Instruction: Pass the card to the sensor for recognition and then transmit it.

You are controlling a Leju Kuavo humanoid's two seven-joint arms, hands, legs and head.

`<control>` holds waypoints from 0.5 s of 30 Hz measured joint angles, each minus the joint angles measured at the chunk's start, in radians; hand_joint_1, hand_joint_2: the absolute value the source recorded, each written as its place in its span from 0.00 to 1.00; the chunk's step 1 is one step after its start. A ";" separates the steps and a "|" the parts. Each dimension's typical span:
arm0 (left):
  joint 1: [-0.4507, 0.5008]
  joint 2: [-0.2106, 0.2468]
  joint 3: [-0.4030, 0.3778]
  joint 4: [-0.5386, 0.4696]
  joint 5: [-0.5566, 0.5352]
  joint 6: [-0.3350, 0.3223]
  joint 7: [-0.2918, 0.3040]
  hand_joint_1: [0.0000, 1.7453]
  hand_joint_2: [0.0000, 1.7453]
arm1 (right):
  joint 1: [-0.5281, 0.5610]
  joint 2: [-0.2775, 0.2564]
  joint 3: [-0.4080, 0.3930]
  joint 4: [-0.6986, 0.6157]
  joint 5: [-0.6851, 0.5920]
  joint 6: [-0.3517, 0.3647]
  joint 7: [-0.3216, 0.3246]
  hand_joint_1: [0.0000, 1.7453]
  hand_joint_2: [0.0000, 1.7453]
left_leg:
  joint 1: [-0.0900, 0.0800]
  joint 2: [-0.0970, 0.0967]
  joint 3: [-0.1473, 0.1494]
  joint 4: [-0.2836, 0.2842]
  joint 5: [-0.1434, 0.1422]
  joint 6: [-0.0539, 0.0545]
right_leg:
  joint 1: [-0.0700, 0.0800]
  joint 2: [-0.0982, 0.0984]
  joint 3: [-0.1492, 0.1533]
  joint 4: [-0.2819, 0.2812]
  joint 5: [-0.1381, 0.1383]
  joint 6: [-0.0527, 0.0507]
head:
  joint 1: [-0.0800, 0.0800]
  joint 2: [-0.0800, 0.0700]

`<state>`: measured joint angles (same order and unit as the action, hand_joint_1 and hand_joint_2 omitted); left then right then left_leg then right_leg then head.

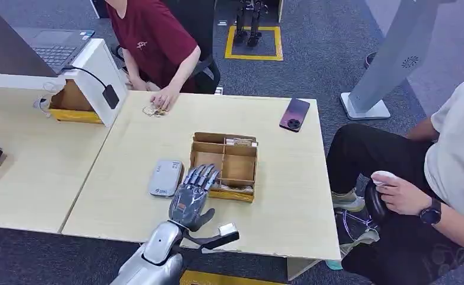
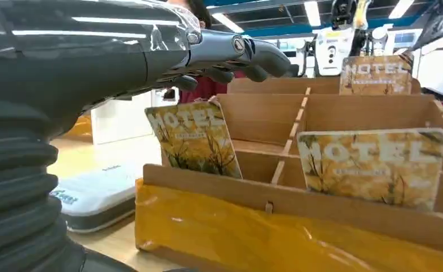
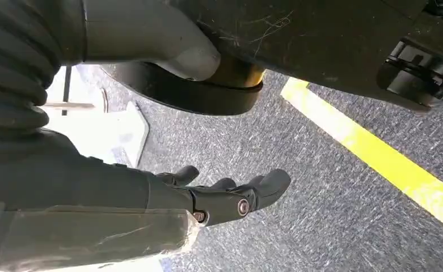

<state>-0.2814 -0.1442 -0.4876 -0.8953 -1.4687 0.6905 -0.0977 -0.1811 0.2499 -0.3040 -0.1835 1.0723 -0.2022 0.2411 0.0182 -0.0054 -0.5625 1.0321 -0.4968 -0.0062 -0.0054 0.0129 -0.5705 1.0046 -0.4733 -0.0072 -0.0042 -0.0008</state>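
Observation:
A cardboard box (image 1: 192, 157) with several compartments stands mid-table, its front wall (image 2: 298, 226) taped yellow. Yellow hotel cards stand in it: one (image 2: 193, 139) in the near compartment under my fingers, another (image 2: 375, 167) beside it, a third (image 2: 376, 75) at the back (image 1: 239, 142). My left hand (image 1: 193, 193) hovers over the box's near left corner, fingers (image 2: 247, 54) stretched out and holding nothing. The grey-white sensor (image 1: 166, 177) lies flat just left of the box (image 2: 91, 195). My right hand (image 3: 230, 195) hangs above the carpet, fingers loosely apart and empty.
A dark phone (image 1: 294, 114) lies at the table's far right. A person in red rests a hand (image 1: 165, 98) on the far edge. Another person (image 1: 449, 154) sits to the right. A laptop (image 1: 54, 47) and white stand (image 1: 98, 77) are at the back left.

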 joint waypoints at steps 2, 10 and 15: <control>-0.003 -0.002 0.013 -0.004 0.000 0.000 0.000 0.00 1.00 | 0.004 0.000 0.000 0.000 0.007 -0.003 -0.005 0.00 1.00 | 0.000 0.000 0.000 0.000 0.000 0.000 | 0.000 0.000 0.000 0.000 0.000 0.000 | 0.000 0.000; -0.005 -0.007 0.047 -0.015 0.002 0.000 0.002 0.00 1.00 | 0.016 0.000 0.000 0.000 0.013 -0.014 -0.011 0.00 1.00 | 0.000 0.000 0.000 0.000 0.000 0.000 | 0.000 0.000 0.000 0.000 0.000 0.000 | 0.000 0.000; -0.005 -0.008 0.050 -0.019 0.002 0.000 0.002 0.00 1.00 | 0.018 0.000 0.000 0.000 0.013 -0.015 -0.011 0.00 1.00 | 0.000 0.000 0.000 0.000 0.000 0.000 | 0.000 0.000 0.000 0.000 0.000 0.000 | 0.000 0.000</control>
<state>-0.2869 -0.1518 -0.4376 -0.9144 -1.4672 0.6909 -0.0954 -0.1630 0.2499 -0.3044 -0.1835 1.0853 -0.2171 0.2300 0.0182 -0.0053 -0.5625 1.0321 -0.4968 -0.0062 -0.0054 0.0129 -0.5705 1.0046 -0.4733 -0.0072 -0.0042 -0.0008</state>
